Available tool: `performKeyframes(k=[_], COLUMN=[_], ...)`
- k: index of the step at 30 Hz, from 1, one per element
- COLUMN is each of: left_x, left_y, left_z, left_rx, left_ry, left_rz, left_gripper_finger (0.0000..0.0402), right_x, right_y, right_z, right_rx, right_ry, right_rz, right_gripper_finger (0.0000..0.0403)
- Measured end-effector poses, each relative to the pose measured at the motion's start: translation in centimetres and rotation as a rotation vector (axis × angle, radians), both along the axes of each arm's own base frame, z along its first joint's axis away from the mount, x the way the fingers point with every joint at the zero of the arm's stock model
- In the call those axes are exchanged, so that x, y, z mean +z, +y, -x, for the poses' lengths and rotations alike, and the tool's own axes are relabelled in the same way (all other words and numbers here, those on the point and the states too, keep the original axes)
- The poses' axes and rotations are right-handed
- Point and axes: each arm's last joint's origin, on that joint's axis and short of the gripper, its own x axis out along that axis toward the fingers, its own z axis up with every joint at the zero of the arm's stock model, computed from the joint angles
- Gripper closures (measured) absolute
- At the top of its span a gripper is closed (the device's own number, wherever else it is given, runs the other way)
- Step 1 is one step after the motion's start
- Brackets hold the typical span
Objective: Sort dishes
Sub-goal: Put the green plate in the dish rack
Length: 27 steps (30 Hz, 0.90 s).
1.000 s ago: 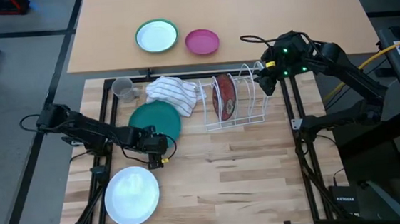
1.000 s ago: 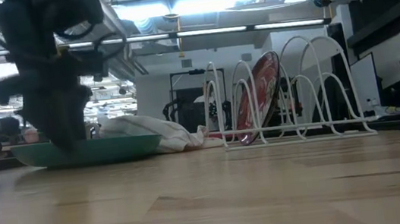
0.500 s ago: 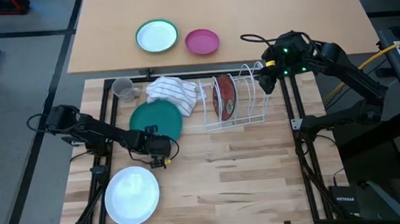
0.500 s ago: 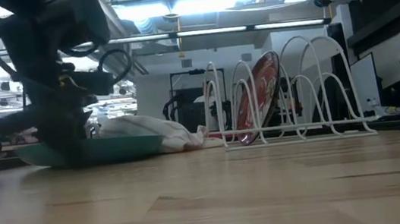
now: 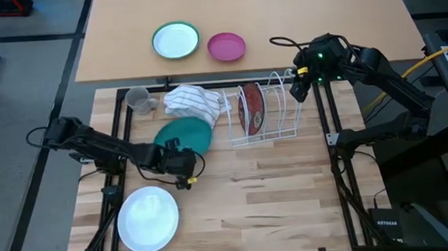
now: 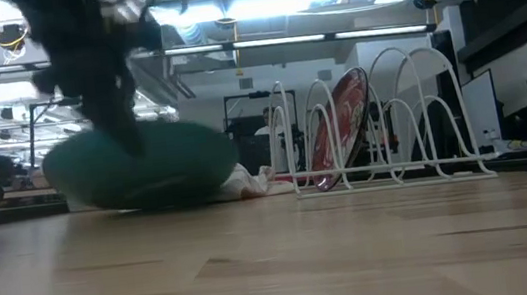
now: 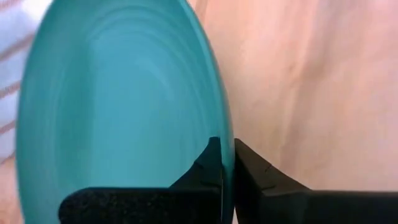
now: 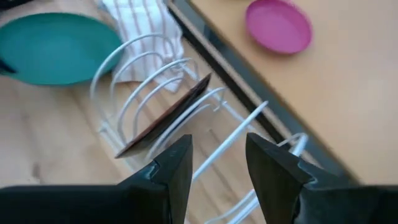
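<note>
The dark green plate (image 5: 183, 135) lies tilted beside the striped towel and shows its underside in the low view (image 6: 140, 168). My left gripper (image 5: 180, 153) is shut on its near rim. A red-brown plate (image 5: 251, 107) stands on edge in the white wire rack (image 5: 276, 129). A white plate (image 5: 147, 218) lies flat near the table's near left corner. My right gripper (image 5: 297, 88) hovers open over the rack's far right end, and nothing is between its fingers (image 8: 217, 168). My left gripper pinches the green plate's near rim (image 7: 225, 155) between its two fingers, one on the upper face and one on the underside. The fingers come from the table's near left side, slanting. The near edge is lifted; the far edge (image 5: 196, 121) stays low by the towel.
A striped towel (image 5: 192, 101) and a clear cup (image 5: 137, 99) lie at the far left of the wooden top. A small green-rimmed plate (image 5: 176, 40) and a pink bowl (image 5: 226, 47) sit on the table beyond. Bare wood (image 5: 277, 193) spreads on the near right.
My left gripper has shut on the green plate's near rim and risen. The plate, flat on the table before, is now tipped up at its near edge and has shifted a little toward the rack. Its far edge has stayed low.
</note>
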Motion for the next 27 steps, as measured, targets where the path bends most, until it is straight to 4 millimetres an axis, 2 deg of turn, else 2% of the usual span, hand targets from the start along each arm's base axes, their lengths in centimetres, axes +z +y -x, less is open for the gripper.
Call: performKeyframes(k=[6, 13, 17, 20, 24, 27], left_x=[5.0, 10.2, 12.9, 15.1, 18.3, 19.7], left_y=[-1.3, -1.8, -2.0, -2.4, -3.2, -3.6], left_z=[-0.2, 1.1, 2.0, 2.3, 2.1, 1.3], left_rx=[0.021, 0.063, 0.101, 0.106, 0.061, 0.008], left_ry=[-0.189, -0.393, -0.526, -0.687, -0.968, -1.135], left_rz=[0.136, 0.254, 0.356, 0.470, 0.638, 0.660], left_gripper_finger=[0.0400, 0.0401, 0.0401, 0.0401, 0.0401, 0.0401], right_x=[0.1, 0.0, 0.0, 0.0, 0.0, 0.1], right_y=[-0.1, -0.1, -0.1, -0.1, -0.3, -0.5], right_z=[0.0, 0.1, 0.1, 0.1, 0.3, 0.5], right_rx=[0.041, 0.100, 0.192, 0.234, 0.201, 0.166], right_ry=[0.052, 0.097, 0.161, 0.193, 0.253, 0.335], right_rz=[0.083, 0.125, 0.193, 0.231, 0.291, 0.367], right_gripper_finger=[0.0248, 0.0248, 0.0248, 0.0248, 0.0248, 0.0248])
